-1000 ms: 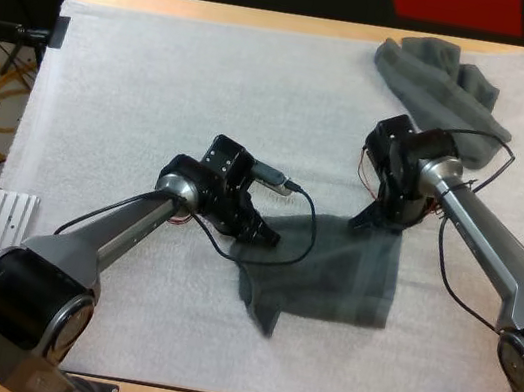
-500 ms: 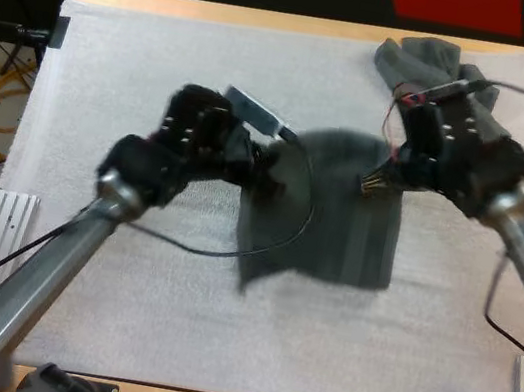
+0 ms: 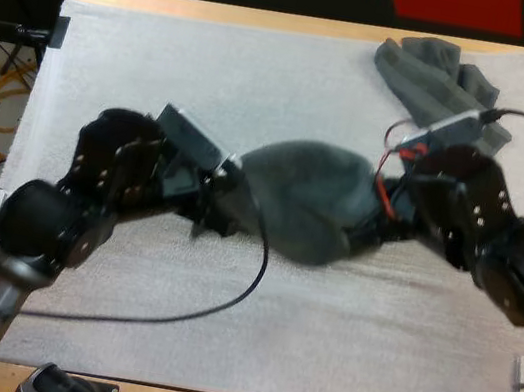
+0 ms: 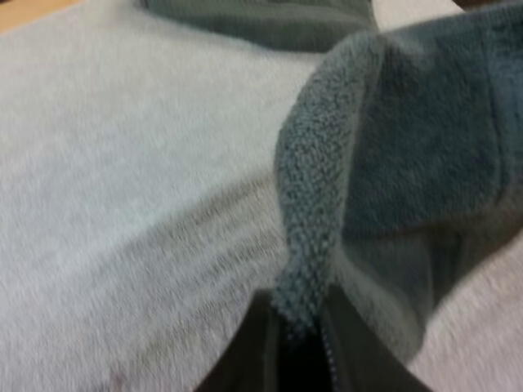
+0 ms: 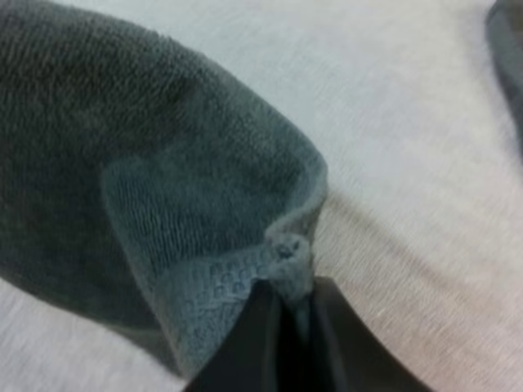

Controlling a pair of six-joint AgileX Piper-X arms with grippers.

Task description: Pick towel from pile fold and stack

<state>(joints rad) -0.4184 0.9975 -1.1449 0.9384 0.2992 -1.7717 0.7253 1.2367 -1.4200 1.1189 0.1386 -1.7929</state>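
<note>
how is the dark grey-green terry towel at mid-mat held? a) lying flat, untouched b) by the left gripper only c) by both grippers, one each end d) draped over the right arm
c: the left gripper and the right gripper each have jaws pressed on an edge of the dark grey-green terry towel.

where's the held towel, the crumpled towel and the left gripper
held towel (image 3: 302, 198), high view, middle of the cloth
crumpled towel (image 3: 436, 74), high view, centre of the heap
left gripper (image 4: 300, 317), left wrist view, between fingertips at towel edge
</note>
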